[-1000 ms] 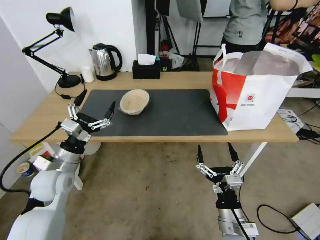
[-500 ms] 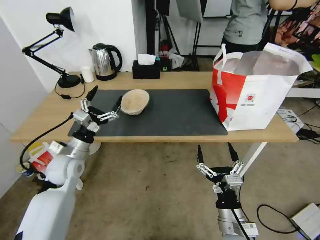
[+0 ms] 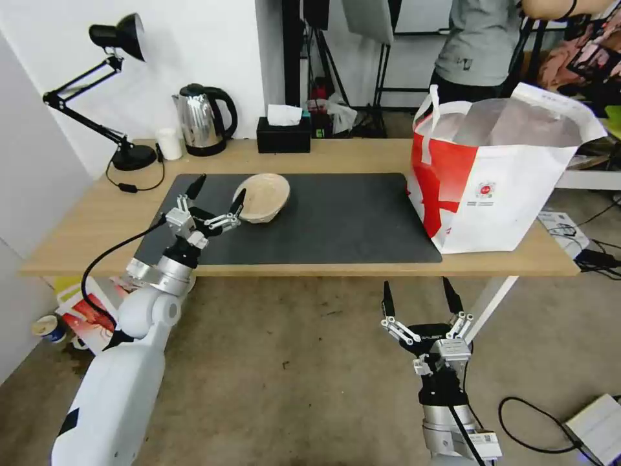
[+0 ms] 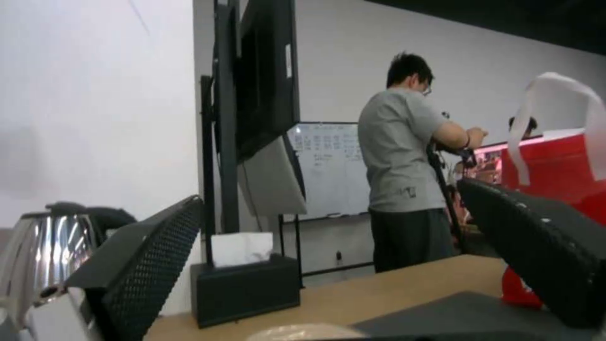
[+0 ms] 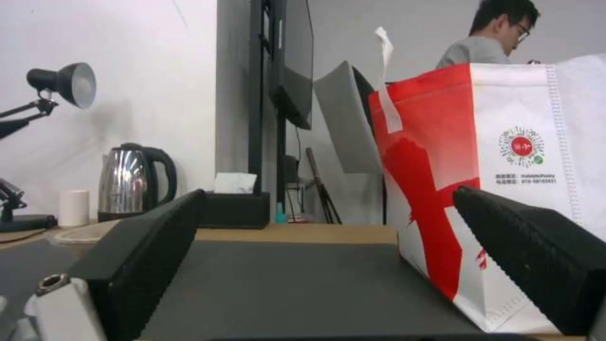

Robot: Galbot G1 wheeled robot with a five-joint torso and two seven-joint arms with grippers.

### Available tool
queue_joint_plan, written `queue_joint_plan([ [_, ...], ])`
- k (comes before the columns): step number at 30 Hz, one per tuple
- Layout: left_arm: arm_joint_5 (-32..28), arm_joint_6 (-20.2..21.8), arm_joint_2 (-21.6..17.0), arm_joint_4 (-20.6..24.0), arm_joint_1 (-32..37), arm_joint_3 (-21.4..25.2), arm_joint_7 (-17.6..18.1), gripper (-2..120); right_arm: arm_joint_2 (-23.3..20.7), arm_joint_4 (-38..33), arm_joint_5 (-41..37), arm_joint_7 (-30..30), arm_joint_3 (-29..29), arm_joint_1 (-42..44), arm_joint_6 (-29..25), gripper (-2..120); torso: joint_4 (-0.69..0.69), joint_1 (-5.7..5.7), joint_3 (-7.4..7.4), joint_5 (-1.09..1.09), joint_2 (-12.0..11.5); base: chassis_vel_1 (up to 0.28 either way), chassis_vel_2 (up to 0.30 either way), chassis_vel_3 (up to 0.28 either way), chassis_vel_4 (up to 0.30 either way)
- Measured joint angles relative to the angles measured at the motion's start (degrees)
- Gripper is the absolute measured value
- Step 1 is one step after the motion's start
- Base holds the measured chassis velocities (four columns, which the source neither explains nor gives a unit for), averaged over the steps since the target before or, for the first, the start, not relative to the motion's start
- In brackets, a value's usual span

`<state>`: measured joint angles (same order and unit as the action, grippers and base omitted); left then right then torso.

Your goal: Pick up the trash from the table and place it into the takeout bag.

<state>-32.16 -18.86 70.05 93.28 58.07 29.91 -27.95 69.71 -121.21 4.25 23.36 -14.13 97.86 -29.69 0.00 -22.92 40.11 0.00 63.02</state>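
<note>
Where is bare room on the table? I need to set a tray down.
Freest: the mat between the bowl and the bag. The table's back strip right of the tissue box is also bare. Crowded: the back left with lamp, kettle, cup, and around the open left gripper.

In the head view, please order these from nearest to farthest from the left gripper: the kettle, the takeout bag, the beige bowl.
From the left gripper:
1. Beige bowl, just beside its jaws on the mat.
2. Kettle, at the table's back edge.
3. Takeout bag, at the table's far right end.

Bowl on mat, bag right.
</note>
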Motion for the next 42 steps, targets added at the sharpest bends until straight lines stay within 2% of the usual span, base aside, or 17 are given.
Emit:
queue_joint_plan([
  [19,-2.5,3.2,1.1,-5.0,-4.0,-2.6,0.7,100,0.0,0.0,0.0,0.0,0.0,0.0,0.0,100,0.0,0.0,0.0,0.0,0.0,0.0,0.0,0.0,0.0],
  [42,-4.0,5.0,1.4,-15.1,-13.7,-7.0,1.1,100,0.0,0.0,0.0,0.0,0.0,0.0,0.0,100,0.0,0.0,0.0,0.0,0.0,0.0,0.0,0.0,0.0],
])
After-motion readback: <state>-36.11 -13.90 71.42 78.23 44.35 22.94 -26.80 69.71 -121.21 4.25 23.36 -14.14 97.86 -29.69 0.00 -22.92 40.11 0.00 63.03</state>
